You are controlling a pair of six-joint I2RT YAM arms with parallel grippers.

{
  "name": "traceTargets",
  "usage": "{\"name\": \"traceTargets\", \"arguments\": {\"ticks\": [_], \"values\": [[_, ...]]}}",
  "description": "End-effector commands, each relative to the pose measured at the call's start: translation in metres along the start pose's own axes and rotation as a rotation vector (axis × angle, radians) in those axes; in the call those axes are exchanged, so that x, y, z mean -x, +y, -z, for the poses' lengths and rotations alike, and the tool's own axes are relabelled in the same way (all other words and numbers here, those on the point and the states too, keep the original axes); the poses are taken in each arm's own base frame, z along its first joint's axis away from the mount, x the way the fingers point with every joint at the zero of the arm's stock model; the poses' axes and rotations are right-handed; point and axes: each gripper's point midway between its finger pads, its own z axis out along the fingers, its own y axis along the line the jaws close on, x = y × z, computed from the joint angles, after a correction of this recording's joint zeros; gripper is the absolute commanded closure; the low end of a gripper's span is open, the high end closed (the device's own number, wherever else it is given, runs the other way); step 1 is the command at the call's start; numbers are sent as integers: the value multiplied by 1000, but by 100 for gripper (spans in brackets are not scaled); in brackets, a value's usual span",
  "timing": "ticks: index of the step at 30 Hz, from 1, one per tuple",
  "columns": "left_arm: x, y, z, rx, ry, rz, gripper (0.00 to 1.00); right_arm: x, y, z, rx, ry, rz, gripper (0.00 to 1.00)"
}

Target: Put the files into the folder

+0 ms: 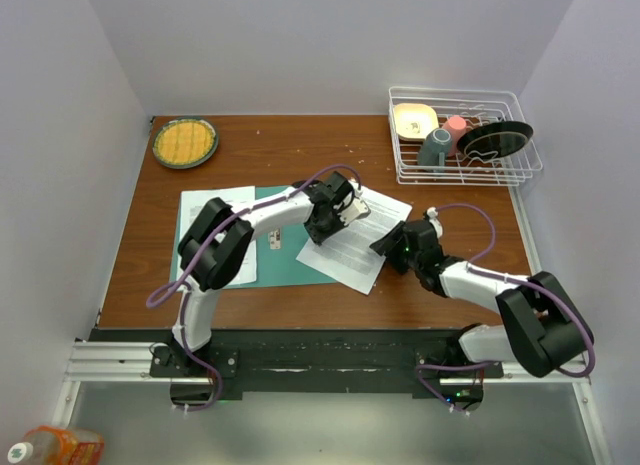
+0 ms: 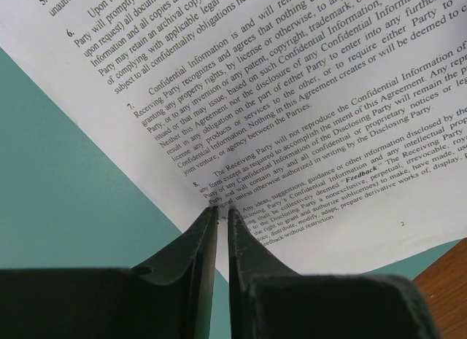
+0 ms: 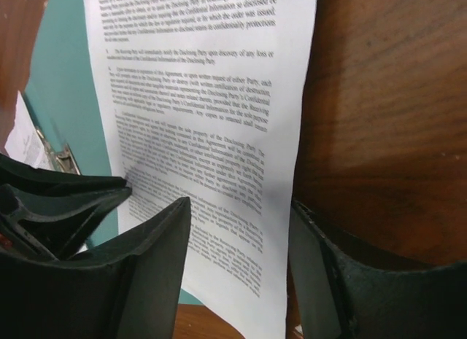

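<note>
Where your left hand (image 2: 223,212) clenches files (image 1: 352,247) near page foot: white sheet, dense black numbered clauses, lying diagonal at frame centre, left part overlapping teal folder (image 1: 290,270) on desk (image 1: 300,145). Your right hand (image 3: 241,208) spread wide, straddling sheet's edge.

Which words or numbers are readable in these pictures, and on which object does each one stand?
"7. Confidential Information is and will remain": paper sheet, left wrist view.
"8. The Receiving Party will not reproduce the Confidential Information": same sheet.
"Feedback": same sheet.
"2": its bottom margin.
Other views: print too small or blurred.
</note>
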Motion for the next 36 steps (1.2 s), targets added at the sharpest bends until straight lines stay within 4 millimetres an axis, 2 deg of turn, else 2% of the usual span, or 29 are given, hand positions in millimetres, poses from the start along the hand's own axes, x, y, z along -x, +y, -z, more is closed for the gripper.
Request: {"name": "traceTargets", "arguments": {"ticks": [1,4,5,7,8,10,12,13,14,15,16,17,18,19,20,22,23,24,25,28,32,36], "values": [[-26,-9,-25,-23,93,-18,85,-15,-28,9,-90,55,8,54],[-20,-9,-18,-20,84,-13,85,-15,-28,7,-98,58,24,78],[-13,-7,-12,-15,68,-10,85,-16,-31,5,-109,64,28,91],[-1,-3,10,-4,33,-7,84,-16,-29,3,-104,66,47,97],[10,4,24,11,-3,1,83,-16,-29,1,-103,65,51,100],[20,12,54,26,-39,14,77,-12,-24,0,-94,59,80,100],[31,34,94,39,-108,69,71,-6,-26,0,-108,39,122,100],[33,45,107,44,-135,96,69,-4,-22,0,-103,31,137,100],[33,72,124,68,-173,152,67,-2,-22,0,-104,25,147,100],[28,85,140,89,-187,175,65,2,-19,1,-97,13,167,100],[20,99,146,108,-191,202,64,5,-13,2,-87,6,179,100],[-3,125,147,147,-167,263,63,8,-10,2,-82,1,190,100],[-13,140,150,182,-171,277,63,10,-7,3,-76,-6,209,100],[-27,150,147,202,-151,302,63,14,1,3,-58,-12,219,100],[-57,161,135,212,-96,351,63,15,6,3,-49,-12,229,100],[-79,176,115,250,-57,381,63,17,21,2,-3,0,270,100],[-100,180,102,275,2,403,64,18,28,1,17,5,285,100],[-104,186,88,286,9,411,65,18,32,1,34,11,318,100],[-109,190,81,294,17,426,65,22,44,0,58,10,330,100],[-110,203,60,304,21,464,66,18,58,-4,101,54,388,100],[-101,213,45,295,14,475,68,17,64,-7,117,78,433,100],[-107,207,31,265,42,468,68,10,65,-12,134,116,442,100]]}}
